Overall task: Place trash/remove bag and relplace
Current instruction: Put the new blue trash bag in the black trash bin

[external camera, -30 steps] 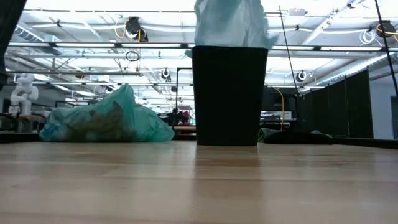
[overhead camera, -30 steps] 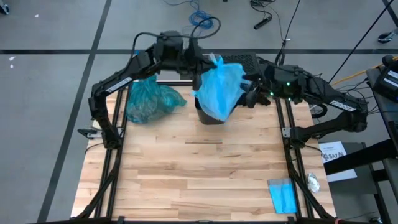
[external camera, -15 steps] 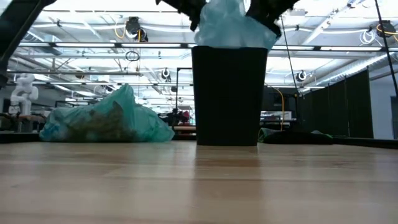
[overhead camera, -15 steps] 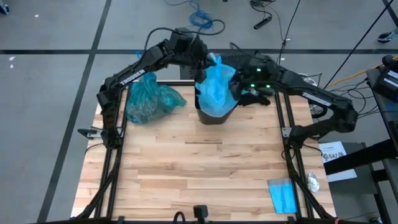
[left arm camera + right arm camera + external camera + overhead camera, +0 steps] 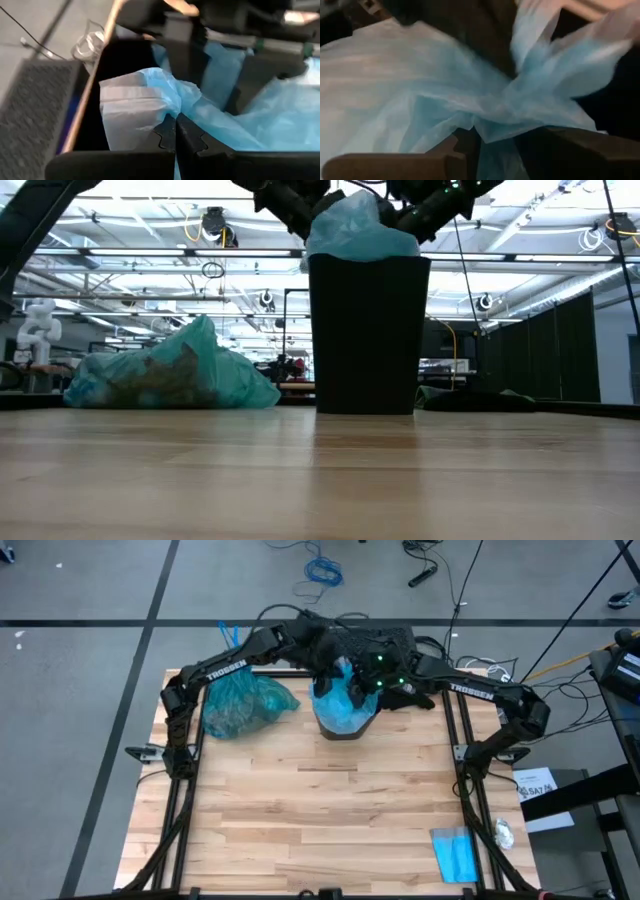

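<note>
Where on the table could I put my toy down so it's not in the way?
The wide bare wood nearer than the black bin and the full teal bag is free, up to the folded blue bags at the near right corner. The far edge is crowded: both tools, left tool and right tool, grip the sky-blue bag over the bin.

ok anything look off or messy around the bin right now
The pale sky-blue plastic bag is not seated in the small black bin: it sits bunched in a mound above the rim, pinched by the left gripper and the right gripper. The filled teal-green plastic bag lies slumped on the wooden table beside the bin. Nothing has spilled.
</note>
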{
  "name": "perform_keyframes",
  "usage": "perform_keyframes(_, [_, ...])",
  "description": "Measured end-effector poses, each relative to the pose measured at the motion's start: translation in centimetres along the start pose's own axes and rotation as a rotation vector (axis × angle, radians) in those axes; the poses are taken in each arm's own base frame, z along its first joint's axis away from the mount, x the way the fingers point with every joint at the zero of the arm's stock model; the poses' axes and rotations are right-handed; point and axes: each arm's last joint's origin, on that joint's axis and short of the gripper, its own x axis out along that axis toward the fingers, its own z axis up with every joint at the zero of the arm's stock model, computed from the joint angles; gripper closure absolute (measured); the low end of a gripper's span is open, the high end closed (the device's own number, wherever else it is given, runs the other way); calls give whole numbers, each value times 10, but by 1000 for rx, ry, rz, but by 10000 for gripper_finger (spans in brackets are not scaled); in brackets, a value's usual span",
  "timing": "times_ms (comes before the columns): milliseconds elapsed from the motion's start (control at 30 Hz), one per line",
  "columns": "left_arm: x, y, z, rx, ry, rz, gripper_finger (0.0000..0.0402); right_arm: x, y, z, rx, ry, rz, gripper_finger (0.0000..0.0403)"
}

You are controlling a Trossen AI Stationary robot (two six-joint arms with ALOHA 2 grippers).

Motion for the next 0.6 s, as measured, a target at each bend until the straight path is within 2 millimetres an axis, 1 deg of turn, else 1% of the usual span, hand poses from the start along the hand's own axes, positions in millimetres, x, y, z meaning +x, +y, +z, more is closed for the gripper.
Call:
perform_keyframes(133, [13, -20, -6, 9, 51, -54, 402, 8, 11, -6, 12, 42, 48, 307])
perform_keyframes(300, [15, -51, -9, 20, 142, -127, 402, 14, 38, -17, 14, 97, 119, 310])
perform_keyframes(400, [10, -75, -9, 40, 187, -173, 402, 15, 59, -26, 17, 133, 164, 310])
perform_keyframes(533, [-11, -108, -2, 104, 197, -163, 402, 14, 90, -36, 19, 136, 234, 310])
perform_keyframes(600, [-23, -119, 2, 135, 185, -126, 402, 10, 102, -39, 18, 117, 238, 310])
